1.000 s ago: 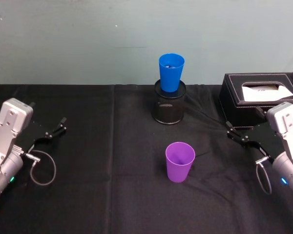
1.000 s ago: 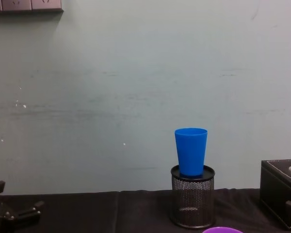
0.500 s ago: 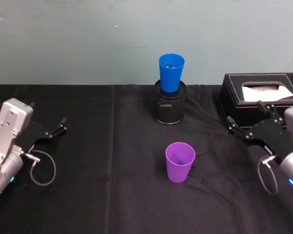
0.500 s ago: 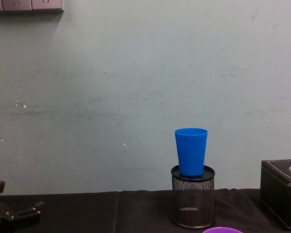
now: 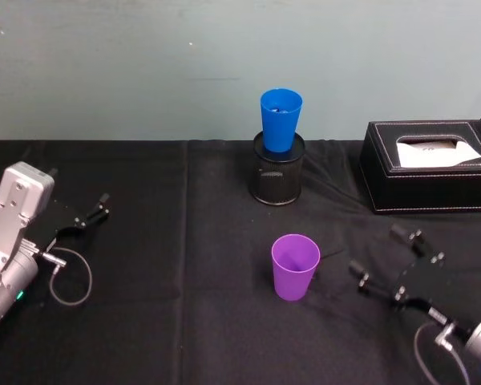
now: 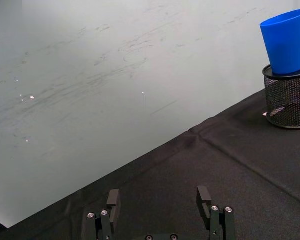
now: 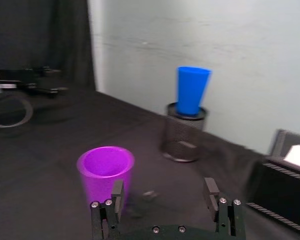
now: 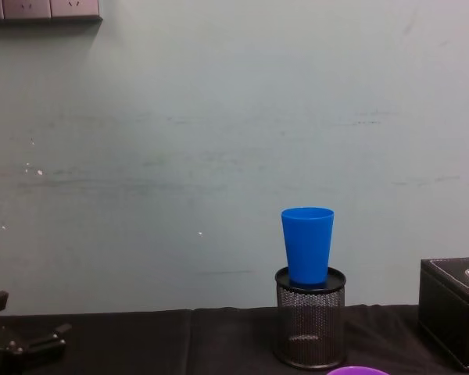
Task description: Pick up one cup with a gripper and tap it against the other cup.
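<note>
Right gripper [image 5: 381, 255], fingers apart, near purple cup [image 5: 295, 265]. Blue cup [image 5: 280, 120] upright in mesh holder [image 5: 277, 178]. Left gripper [image 5: 99, 207] parked, likewise apart.

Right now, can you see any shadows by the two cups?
Head view: no clear shadow shows on the black cloth around the purple plastic tumbler. Chest view: the bright blue plastic tumbler casts no clear shadow on the pale wall. Right wrist view: the purple tumbler's inside glows bright.

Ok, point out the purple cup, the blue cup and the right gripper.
purple cup [image 5: 293, 282], head view, on its outer wall.
blue cup [image 5: 280, 130], head view, on its side wall.
right gripper [image 7: 163, 186], right wrist view, midway between its open jaws.
</note>
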You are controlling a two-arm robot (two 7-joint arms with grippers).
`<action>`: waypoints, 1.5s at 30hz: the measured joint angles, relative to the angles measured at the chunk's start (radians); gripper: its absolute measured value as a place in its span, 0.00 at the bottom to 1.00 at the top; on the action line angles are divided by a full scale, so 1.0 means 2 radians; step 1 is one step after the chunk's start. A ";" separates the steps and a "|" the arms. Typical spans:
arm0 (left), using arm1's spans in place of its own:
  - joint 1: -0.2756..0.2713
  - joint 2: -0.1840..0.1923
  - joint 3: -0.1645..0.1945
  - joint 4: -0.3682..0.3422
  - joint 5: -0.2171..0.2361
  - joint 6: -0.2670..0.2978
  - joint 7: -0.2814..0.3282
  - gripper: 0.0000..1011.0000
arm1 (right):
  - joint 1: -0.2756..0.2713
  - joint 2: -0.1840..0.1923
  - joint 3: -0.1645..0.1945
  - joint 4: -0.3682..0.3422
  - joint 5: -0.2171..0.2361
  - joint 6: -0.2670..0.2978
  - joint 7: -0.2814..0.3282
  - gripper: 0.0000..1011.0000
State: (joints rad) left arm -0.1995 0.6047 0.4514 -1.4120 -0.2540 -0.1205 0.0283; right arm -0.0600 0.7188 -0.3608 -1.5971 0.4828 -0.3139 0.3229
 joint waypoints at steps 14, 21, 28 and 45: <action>0.000 0.000 0.000 0.000 0.000 0.000 0.000 0.99 | 0.007 -0.034 -0.014 0.008 0.007 0.021 0.031 0.99; 0.000 0.000 0.000 0.000 0.000 0.000 0.000 0.99 | 0.023 -0.053 -0.023 0.020 -0.021 0.036 0.029 0.99; 0.000 0.000 0.000 0.000 0.000 0.000 0.000 0.99 | 0.035 -0.068 -0.027 0.029 -0.036 0.045 0.029 0.99; 0.000 0.000 0.000 0.000 0.000 0.000 0.000 0.99 | 0.055 -0.104 -0.030 0.056 -0.057 0.054 0.045 0.99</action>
State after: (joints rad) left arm -0.1995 0.6047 0.4514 -1.4120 -0.2539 -0.1205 0.0283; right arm 0.0502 0.5114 -0.4199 -1.4854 0.3684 -0.2066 0.4133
